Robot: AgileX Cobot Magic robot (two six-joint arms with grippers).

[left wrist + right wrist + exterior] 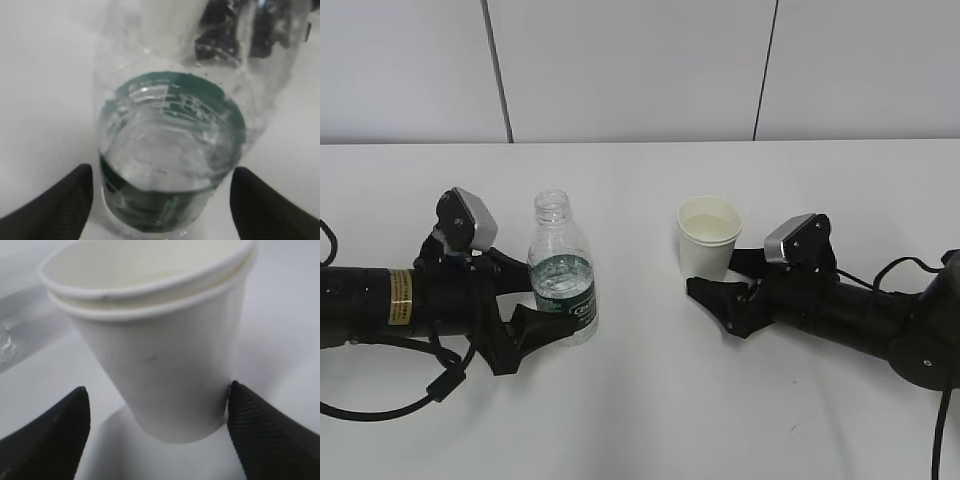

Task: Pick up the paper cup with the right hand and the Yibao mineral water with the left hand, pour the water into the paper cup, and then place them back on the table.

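Two containers stand upright on the white table [640, 400], neither one lifted: the paper cup [709, 238] right of centre and the capless water bottle [563, 270] left of centre, well apart from each other. The bottle holds water only in its lower part, around the green label. The left gripper [525, 305] lies low along the table with the bottle between its spread fingers; the left wrist view shows a fingertip [55, 207] on each side of the base with table showing between the left tip and the plastic, so the jaws stand released, not yet pinching. The right gripper [725, 290] straddles the cup the same way; in the right wrist view its right finger [270, 435] sits just at the cup's foot, the left one apart, and the jaws are likewise unclenched. The cup looks doubled, two rims stacked one above the other.

Risks from here, as a judgement: a hard squeeze could crush the thin cup or the soft ribbed bottle, pushing water out of the open neck; a low hold on the cup may let it tip; an uneven closing could shove either container sideways; the nested cups might separate on lifting
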